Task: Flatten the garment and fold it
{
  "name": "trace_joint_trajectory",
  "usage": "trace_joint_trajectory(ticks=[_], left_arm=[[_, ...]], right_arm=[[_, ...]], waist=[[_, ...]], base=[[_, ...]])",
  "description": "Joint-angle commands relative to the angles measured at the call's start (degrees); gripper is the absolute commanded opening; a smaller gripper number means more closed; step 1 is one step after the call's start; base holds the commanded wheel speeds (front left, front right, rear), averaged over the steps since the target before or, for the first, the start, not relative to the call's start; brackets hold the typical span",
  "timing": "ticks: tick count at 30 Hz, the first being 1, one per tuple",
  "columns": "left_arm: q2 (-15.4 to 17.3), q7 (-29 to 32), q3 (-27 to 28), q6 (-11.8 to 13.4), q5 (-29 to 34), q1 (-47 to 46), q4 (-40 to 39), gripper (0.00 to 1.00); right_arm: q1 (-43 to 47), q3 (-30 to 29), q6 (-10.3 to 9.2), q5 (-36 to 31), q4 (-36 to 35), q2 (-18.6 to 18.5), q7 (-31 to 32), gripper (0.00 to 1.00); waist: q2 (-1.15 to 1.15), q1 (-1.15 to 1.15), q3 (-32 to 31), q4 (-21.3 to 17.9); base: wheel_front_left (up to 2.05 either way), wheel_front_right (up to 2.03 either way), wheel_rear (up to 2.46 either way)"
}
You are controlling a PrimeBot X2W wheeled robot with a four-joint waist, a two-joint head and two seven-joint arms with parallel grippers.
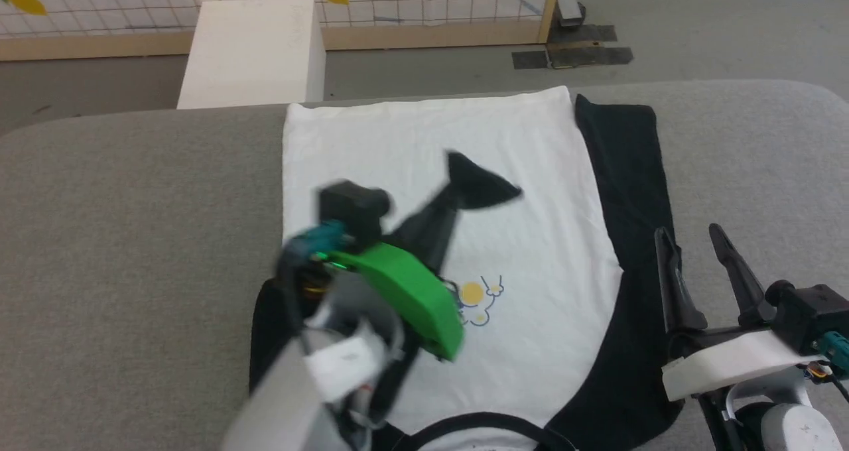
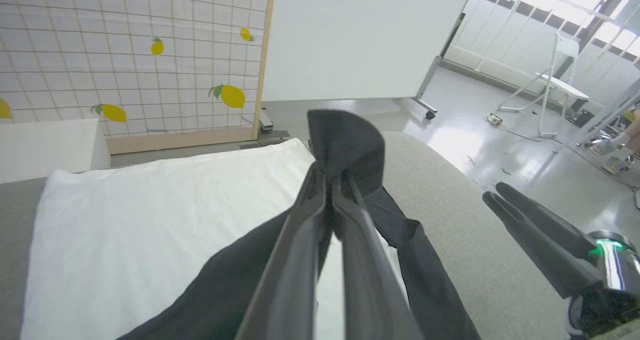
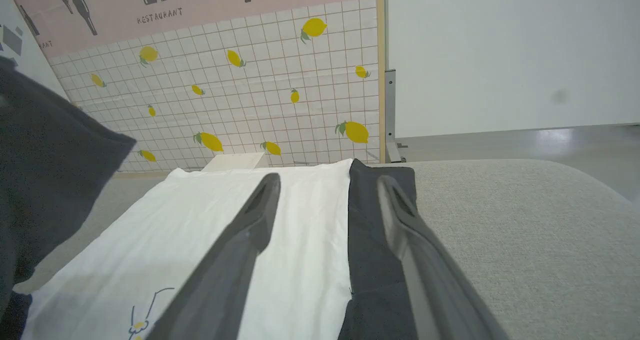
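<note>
while the garment [image 1: 424, 139] lies spread on the tabletop [image 1: 132, 192] beneath them, the left gripper [image 1: 457, 189] pinches a black sleeve cuff [image 1: 484, 184] in its jaws, and the right gripper [image 1: 693, 239] holds its jaws wide above the other sleeve [image 1: 630, 172].

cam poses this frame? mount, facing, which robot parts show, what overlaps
Head view: on the head, facing forward and down at the garment on the grey surface; shows left gripper shut on the lifted sleeve, right gripper open.
Left wrist view: on the left wrist, along its fingers toward the lemon screen; right gripper at lower right.
Right wrist view: on the right wrist, along its open fingers over the flat sleeve, toward that screen.
Shared: all show the garment's white body and the screen.
</note>
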Motion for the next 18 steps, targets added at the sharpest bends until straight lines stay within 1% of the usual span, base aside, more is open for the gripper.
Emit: trace_joint_trajectory(ticks=[1,4,10,14,17,18], left_arm=[[-0.6,-0.6,-1.8,-0.7,1.3,-0.9,2.7,0.00],[-2.1,-1.9,-6.6,-1.4,2.4,-0.9,10.9,0.00],[-3.3,-4.5,-14.3,-3.4,2.5,-1.6,25.7,0.00],[-3.5,-4.9,-19.4,-4.9,1.0,-2.3,32.5,0.00],[-3.5,-4.4,-23.1,-5.7,-1.4,-2.7,35.1,0.00],[-3.5,-4.0,-24.4,-6.1,-2.3,-2.9,35.8,0.30]], right_arm=[[0.4,0.0,-0.09,0.2,-0.1,0.0,0.0,1.00],[0.4,0.0,-0.09,0.2,0.1,0.0,0.1,1.00],[0.1,0.9,-0.09,0.6,0.7,0.0,-0.1,1.00],[0.0,1.2,-0.09,0.7,1.3,0.0,-0.3,1.00],[0.1,1.3,-0.09,0.7,1.6,0.0,-0.5,1.00],[0.1,1.4,-0.09,0.7,1.7,0.0,-0.5,1.00]], waist=[[0.00,0.00,0.5,-1.4],[0.00,0.00,0.9,-2.8],[0.00,0.00,1.9,-5.5],[0.00,0.00,2.0,-6.6],[0.00,0.00,2.1,-6.9],[0.00,0.00,2.1,-6.9]], base=[[0.00,0.00,0.00],[0.00,0.00,0.00],[0.00,0.00,0.00],[0.00,0.00,0.00],[0.00,0.00,0.00],[0.00,0.00,0.00]])
